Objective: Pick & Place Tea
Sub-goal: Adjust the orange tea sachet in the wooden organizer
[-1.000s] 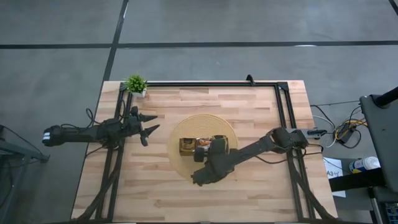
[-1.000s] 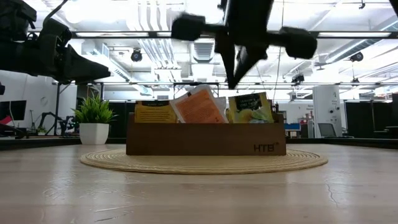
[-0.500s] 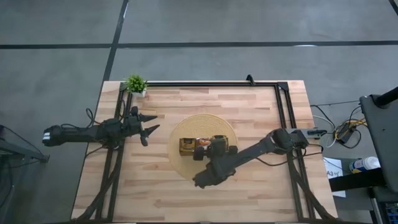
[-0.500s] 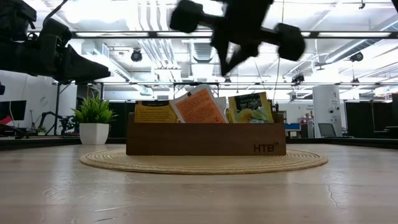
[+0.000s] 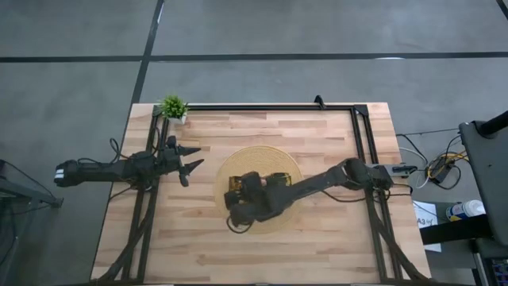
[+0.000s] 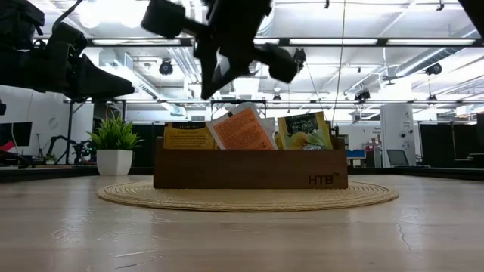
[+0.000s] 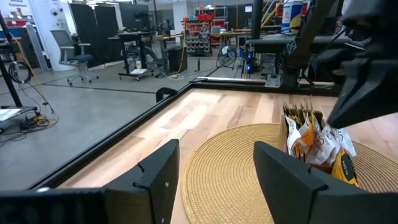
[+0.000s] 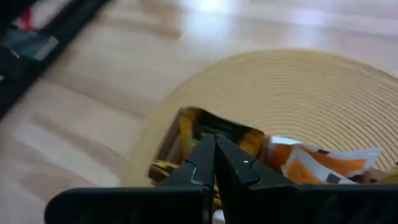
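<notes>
The tea sachets stand upright in a long brown wooden tray on a round woven mat at the table's middle. They are yellow, orange-and-white and dark green with yellow. The right wrist view shows the yellow-and-dark ones at the tray's left end and an orange-and-white one. My right gripper is shut and hangs above the tray's left end, fingers pointing down, clear of the sachets. My left gripper is open and waits above the table's left part.
A small green potted plant stands at the far left corner. A black frame rail runs along the far edge and down both sides. Bare wood lies near and far of the mat. My right arm crosses the tray's right half.
My right gripper has swung toward the table's left, from above the tray's right half to above its left end, staying shut and above the sachets. The tray and the sachets have kept still.
</notes>
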Controlling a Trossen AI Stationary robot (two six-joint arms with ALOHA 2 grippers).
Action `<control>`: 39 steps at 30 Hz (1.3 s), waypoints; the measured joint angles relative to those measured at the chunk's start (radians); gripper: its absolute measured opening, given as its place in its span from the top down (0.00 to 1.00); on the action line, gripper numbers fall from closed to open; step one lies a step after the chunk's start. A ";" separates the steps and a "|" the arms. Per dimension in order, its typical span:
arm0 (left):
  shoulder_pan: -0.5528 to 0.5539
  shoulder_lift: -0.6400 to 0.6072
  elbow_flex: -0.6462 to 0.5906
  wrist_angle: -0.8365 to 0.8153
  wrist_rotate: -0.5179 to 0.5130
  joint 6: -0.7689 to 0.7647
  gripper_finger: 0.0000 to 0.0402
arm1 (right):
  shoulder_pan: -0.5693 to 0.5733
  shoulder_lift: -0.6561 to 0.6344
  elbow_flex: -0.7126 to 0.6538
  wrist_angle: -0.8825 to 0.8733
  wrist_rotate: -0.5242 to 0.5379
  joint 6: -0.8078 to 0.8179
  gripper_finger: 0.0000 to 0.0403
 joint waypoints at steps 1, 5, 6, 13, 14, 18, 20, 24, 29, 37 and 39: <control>0.000 0.000 0.000 0.000 0.000 0.000 0.50 | -0.006 0.002 -0.005 -0.004 -0.022 -0.002 0.98; -0.001 0.000 0.000 0.000 0.000 0.000 0.50 | -0.008 0.008 -0.024 -0.086 -0.029 0.089 0.98; -0.001 0.000 0.000 0.000 0.000 0.000 0.50 | -0.006 0.008 -0.024 -0.126 -0.029 0.131 0.98; -0.001 0.000 0.000 0.000 0.000 0.000 0.50 | 0.017 0.008 -0.046 -0.309 -0.025 0.359 0.98; -0.001 0.000 0.000 0.000 0.000 0.000 0.50 | 0.021 0.008 -0.050 -0.309 -0.020 0.368 0.98; 0.000 0.000 0.000 0.000 0.000 0.000 0.50 | 0.025 0.008 -0.056 -0.320 0.001 0.385 0.98; 0.000 0.000 0.000 0.000 0.000 0.000 0.50 | 0.024 0.008 -0.056 -0.320 0.010 0.385 0.98; 0.000 0.000 0.000 0.000 0.000 0.000 0.50 | 0.026 0.008 -0.052 -0.320 0.078 0.392 0.98; 0.000 0.000 0.000 0.000 0.000 0.000 0.50 | 0.015 0.015 -0.070 -0.318 0.100 0.455 0.98; 0.000 0.000 0.000 0.000 0.000 0.000 0.50 | -0.025 0.035 -0.081 -0.309 -0.141 0.417 0.98; 0.000 0.000 0.000 0.000 0.000 0.000 0.50 | -0.023 0.035 -0.073 -0.309 -0.087 0.415 0.98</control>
